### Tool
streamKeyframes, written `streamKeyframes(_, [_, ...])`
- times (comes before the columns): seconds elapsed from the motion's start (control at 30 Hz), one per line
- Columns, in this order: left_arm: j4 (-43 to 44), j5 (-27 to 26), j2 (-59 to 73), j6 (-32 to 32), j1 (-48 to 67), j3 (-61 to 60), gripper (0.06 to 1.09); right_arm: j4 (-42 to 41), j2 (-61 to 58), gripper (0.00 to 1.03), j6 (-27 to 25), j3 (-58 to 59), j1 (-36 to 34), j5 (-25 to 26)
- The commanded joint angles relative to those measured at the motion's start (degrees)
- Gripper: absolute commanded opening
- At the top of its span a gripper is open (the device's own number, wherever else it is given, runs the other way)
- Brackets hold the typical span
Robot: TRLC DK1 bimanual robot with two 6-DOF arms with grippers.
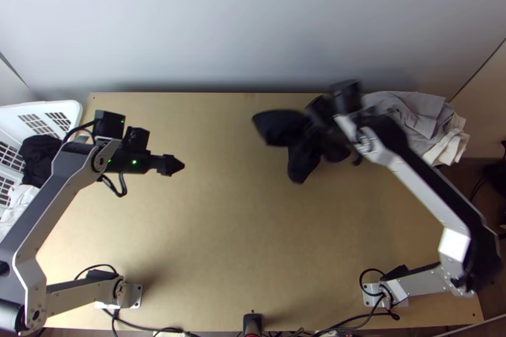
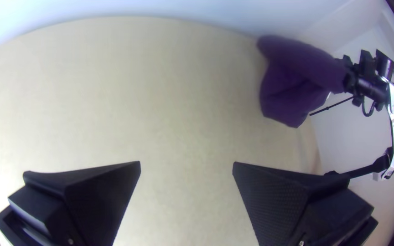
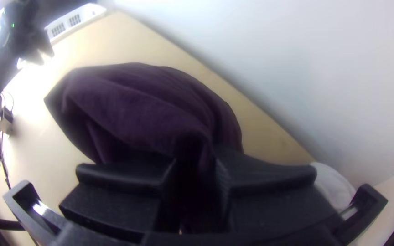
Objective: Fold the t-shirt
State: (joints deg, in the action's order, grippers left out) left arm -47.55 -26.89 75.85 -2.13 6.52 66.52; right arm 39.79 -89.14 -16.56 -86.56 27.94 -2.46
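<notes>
Fingers of the right gripper [image 3: 194,166] pinch the bunched t-shirt [image 3: 147,109] over the far right part of the table [image 1: 221,229]; those of the left gripper [image 2: 187,163] stand wide apart with nothing between them. Gripped by one bunched part, the shirt could drop in a heap with sleeves trapped inside, or catch the grey and cream clothes [image 1: 417,109] just beside it. Its dark purple fabric looks soft, matte and limp, falling in rounded folds; the table is smooth, pale wood.
</notes>
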Motion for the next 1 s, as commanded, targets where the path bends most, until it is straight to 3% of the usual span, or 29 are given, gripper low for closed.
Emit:
streamKeyframes(0.0, [0.0, 0.09, -3.96, -0.24, -3.1, -4.73, 1.04, 3.72, 6.09, 0.03, 5.13, -6.07, -9.14, -5.54])
streamKeyframes(0.27, [0.0, 1.67, -8.0, 0.02, -4.41, -10.97, 1.04, 4.42, 11.45, 0.03, 14.54, -11.17, -27.86, -17.23])
streamKeyframes(0.47, [-0.09, 2.9, -10.82, 0.81, -5.91, -14.93, 1.04, 4.42, 12.33, 0.03, 15.5, -18.46, -46.75, -25.49])
streamKeyframes(0.6, [-0.35, 3.25, -12.22, 1.43, -6.26, -16.95, 1.04, 3.98, 10.39, 0.03, 14.01, -23.21, -58.97, -29.97])
streamKeyframes(0.73, [-0.44, 3.34, -12.57, 1.78, -6.26, -18.09, 1.04, 3.72, 9.43, 0.03, 8.91, -22.77, -66.44, -32.26])
streamKeyframes(0.9, [-0.26, 3.34, -12.22, 1.78, -6.17, -18.53, 1.04, 2.57, 8.37, 0.03, 4.6, -17.32, -69.78, -33.22])
streamKeyframes(0.97, [-0.17, 3.34, -12.31, 1.78, -6.17, -18.8, 1.04, -1.65, 8.02, 0.03, 4.52, -13.02, -69.87, -33.14])
